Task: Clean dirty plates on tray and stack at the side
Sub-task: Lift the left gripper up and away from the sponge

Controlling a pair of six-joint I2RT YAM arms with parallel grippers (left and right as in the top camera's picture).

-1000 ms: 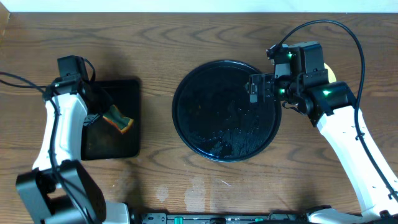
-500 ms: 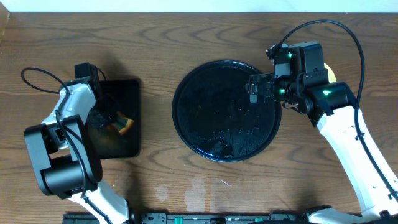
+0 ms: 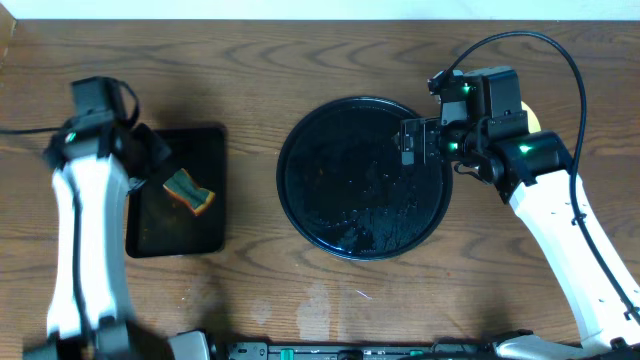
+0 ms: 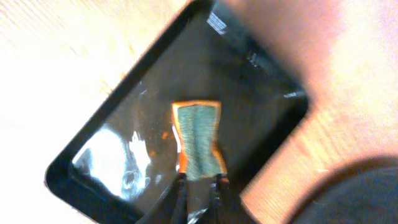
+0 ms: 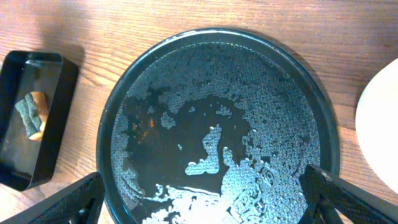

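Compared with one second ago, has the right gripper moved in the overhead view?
No. The right gripper hangs over the same spot as before, just inside the right rim of the round tray.

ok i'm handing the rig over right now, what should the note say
Left gripper: nearly closed, empty, raised over the rectangular black tray; the sponge lies in the tray.
Right gripper: open, empty, over the round black tray.
Done: no plates on the round tray; a pale plate sits beside it, mostly hidden, count unknown.
Left: the tray is wet with an orange smear; check the stack.
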